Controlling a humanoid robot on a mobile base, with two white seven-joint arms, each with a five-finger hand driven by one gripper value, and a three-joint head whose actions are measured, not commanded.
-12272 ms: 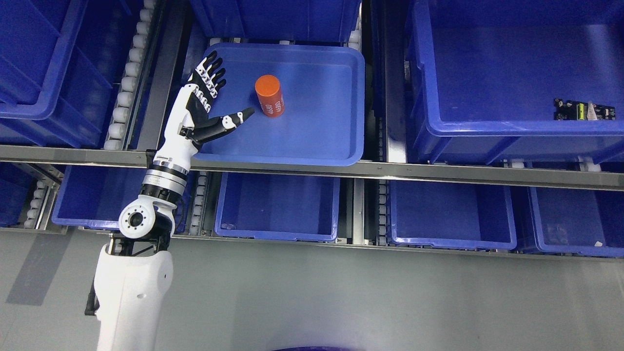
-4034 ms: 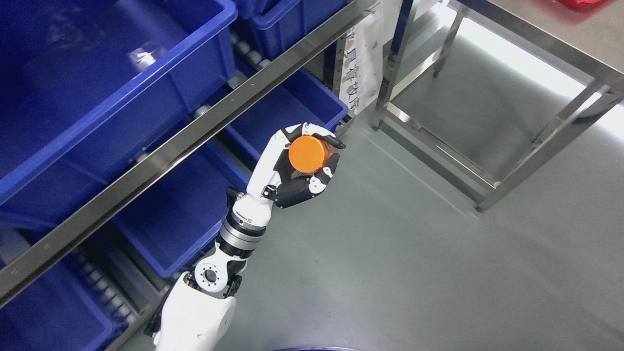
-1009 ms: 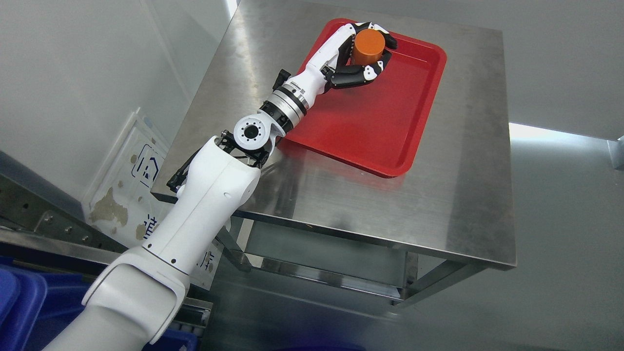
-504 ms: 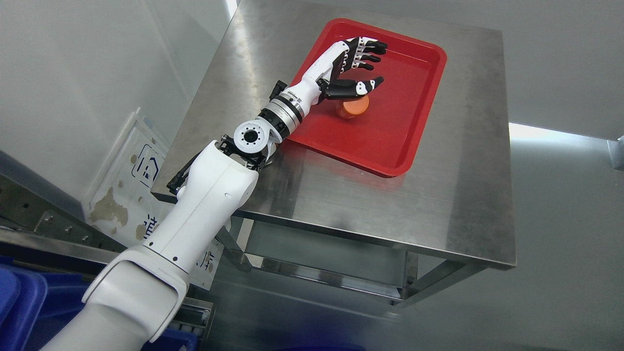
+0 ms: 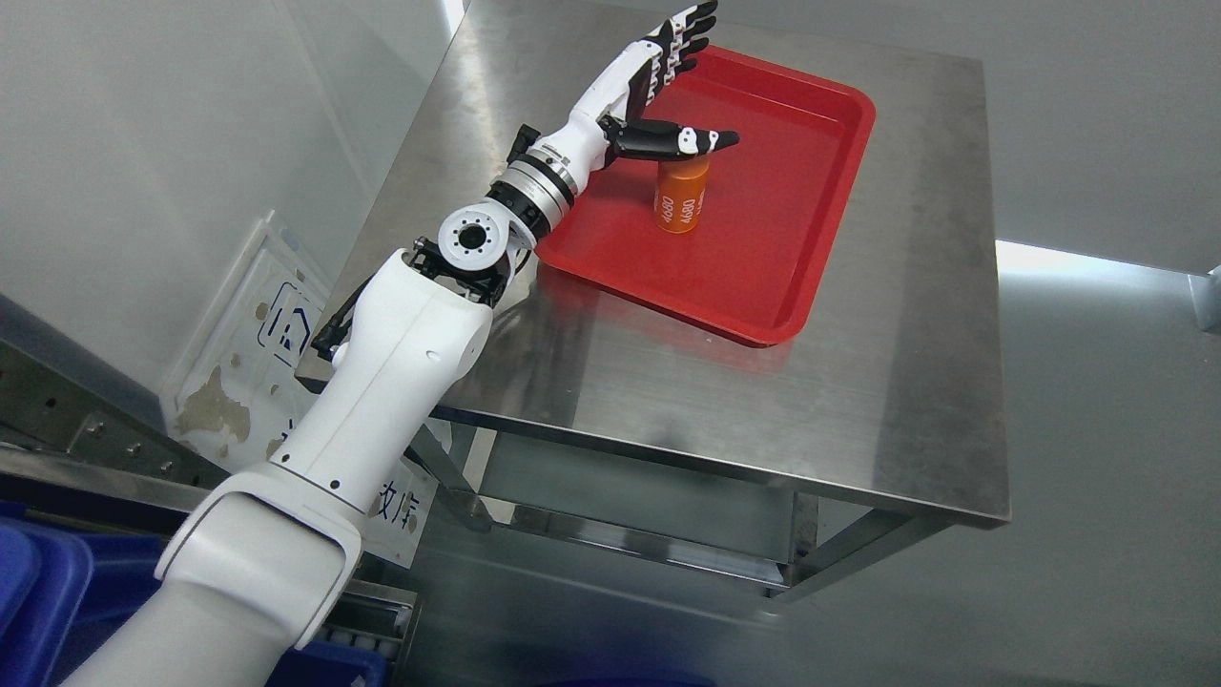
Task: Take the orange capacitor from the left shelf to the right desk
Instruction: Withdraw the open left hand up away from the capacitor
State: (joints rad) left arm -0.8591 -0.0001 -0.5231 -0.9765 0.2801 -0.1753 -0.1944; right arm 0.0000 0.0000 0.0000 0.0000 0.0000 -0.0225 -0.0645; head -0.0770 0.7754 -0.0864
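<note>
- Orange capacitor (image 5: 681,196) stands upright inside the red tray (image 5: 820,172), a little left of the tray's middle, in the upper centre of the frame, white print showing on its side.
- The left hand (image 5: 641,91) is above and to the left of it, fingers (image 5: 689,27) stretched out and spread, thumb pointing right over the top of the capacitor; it grips nothing. Whether the thumb touches the top cannot be told from this angle.
- The left arm reaches in from the lower left corner and runs diagonally up to the tray; no right arm shows.
- As a judgement, the placing step looks finished: the capacitor is on the desk side, free of the hand, so the task seems nearly complete.
- The next move likely calls for lifting the hand clear, away from the capacitor, without the thumb brushing its top, since an upright cylinder could tip.
- The tray lies on a steel desk (image 5: 887,401), brushed and shiny, with bare metal around it and a lower rail under the top.
- A grey floor (image 5: 1097,592) fills the right and bottom, a pale wall (image 5: 143,143) the left, with a worn white sign (image 5: 277,353) leaning at its foot.
- Blue bins (image 5: 29,592) show in the lower left corner.
</note>
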